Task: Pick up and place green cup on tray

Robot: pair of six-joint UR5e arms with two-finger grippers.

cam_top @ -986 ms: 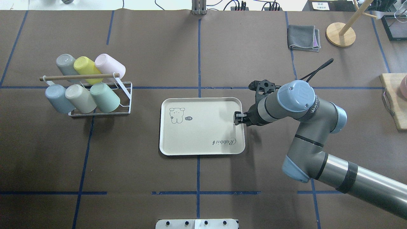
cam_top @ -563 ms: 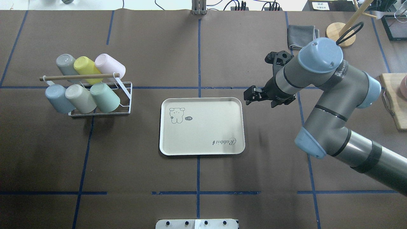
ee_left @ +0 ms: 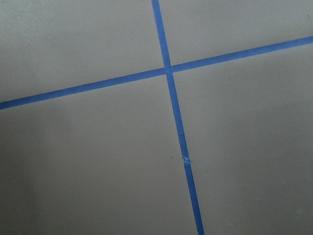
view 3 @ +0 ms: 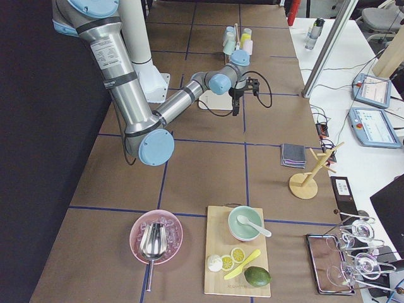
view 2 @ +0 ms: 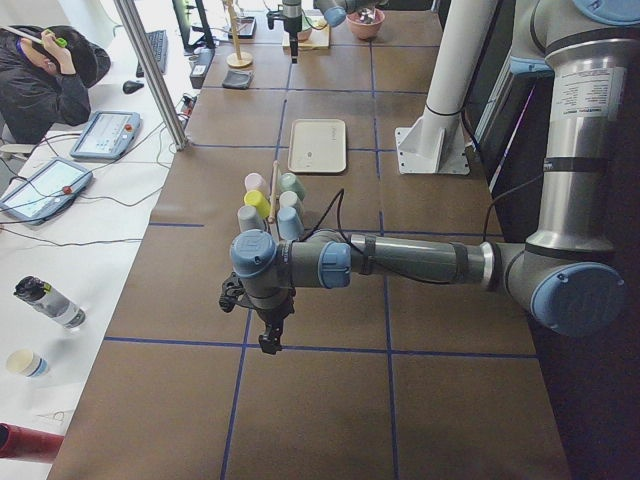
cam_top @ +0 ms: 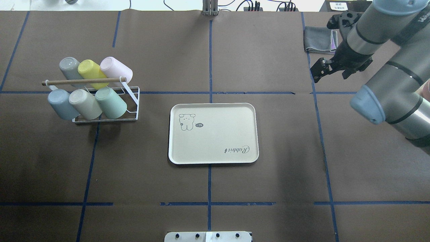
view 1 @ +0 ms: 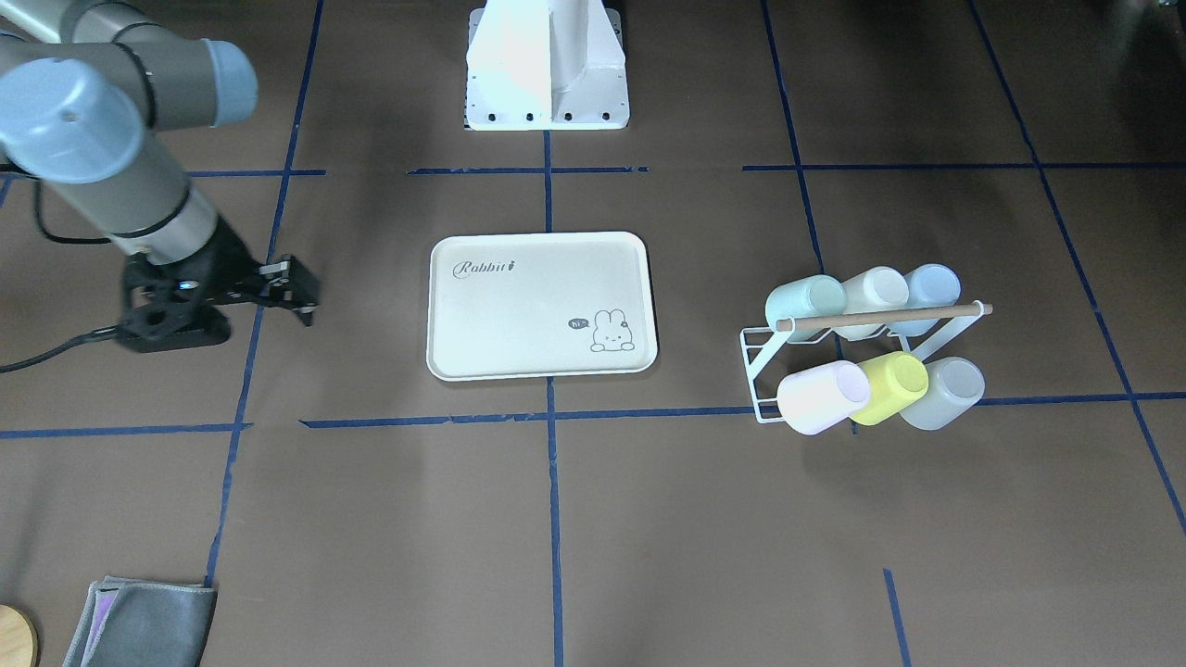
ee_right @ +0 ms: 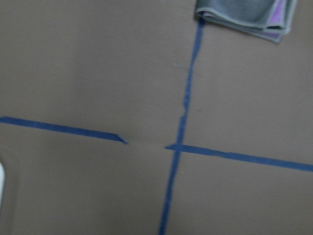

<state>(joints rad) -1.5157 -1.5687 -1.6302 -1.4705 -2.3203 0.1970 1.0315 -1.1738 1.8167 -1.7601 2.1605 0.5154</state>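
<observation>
The green cup (cam_top: pixel 112 103) is lying in a white wire rack (cam_top: pixel 133 101), in the row nearer the robot, at the end closest to the tray (cam_top: pixel 215 144) but well apart from it. Its long axis is running diagonally and tilted, with the narrower end pointing up and away from the tray. That end is probably the base, though the overhead view is too coarse to confirm. The cup is matte, plain and slightly tapered; the tray is cream, rimmed and round-cornered. The right claw (cam_top: pixel 318 70) is hovering over the brown paper worktop (cam_top: pixel 268 174) with jaws parted and holding nothing, near a folded grey cloth (cam_top: pixel 317 38). The left claw (view 2: pixel 268 343) is showing only in the side views, which cannot tell whether it is parted or closed.
</observation>
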